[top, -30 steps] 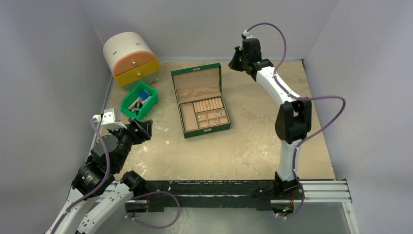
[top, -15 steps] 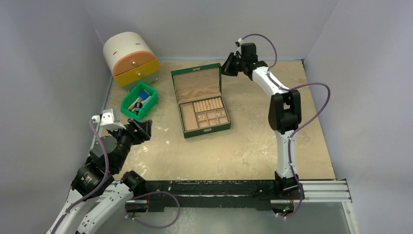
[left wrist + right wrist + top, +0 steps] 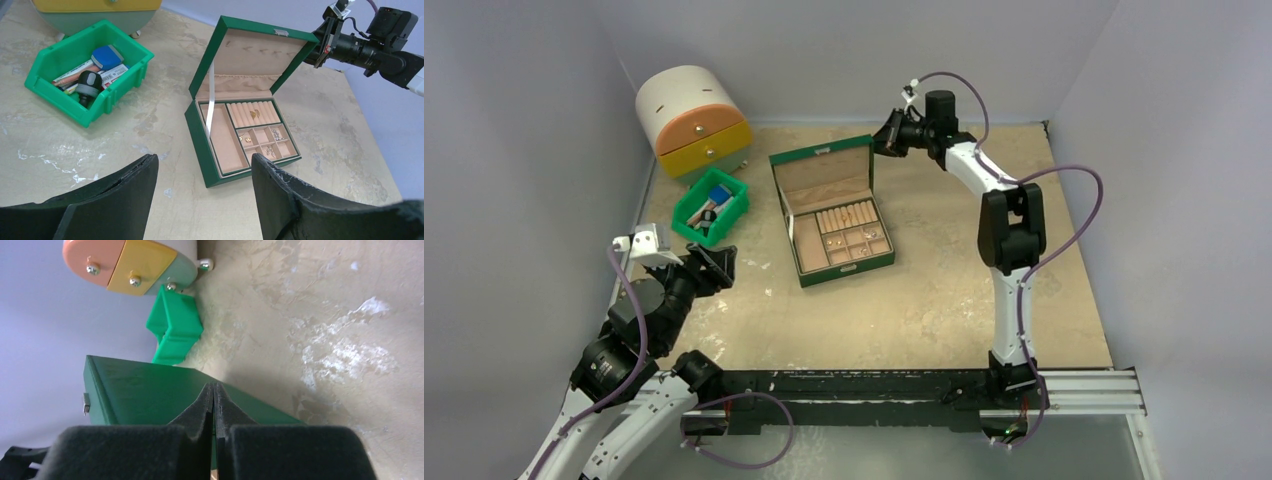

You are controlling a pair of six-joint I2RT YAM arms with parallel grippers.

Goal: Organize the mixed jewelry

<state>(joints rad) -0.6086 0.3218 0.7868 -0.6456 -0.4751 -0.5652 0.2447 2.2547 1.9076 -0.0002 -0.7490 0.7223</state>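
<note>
The mixed jewelry (image 3: pixel 270 149) lies as tiny gold and silver pieces in the small compartments of an open green jewelry box (image 3: pixel 849 270). One gold piece (image 3: pixel 255 114) sits on the ring rolls. The box lid (image 3: pixel 250 55) stands tilted up. My right gripper (image 3: pixel 882 138) is shut with nothing between its fingers. Its tips (image 3: pixel 214 387) rest against the lid's green outer face (image 3: pixel 150 395), near the top right corner. My left gripper (image 3: pixel 204 159) is open and empty, hovering high over the table to the near left of the box.
A green plastic bin (image 3: pixel 711 205) with blue and wooden bits stands left of the box. Behind it is a round white chest (image 3: pixel 692 120) with an orange and a yellow drawer. Grey walls close in the table at the left, back and right.
My right gripper has swung left and down to the back of the lid. The lid now stands more upright and the box has turned slightly. The left arm has not moved.
</note>
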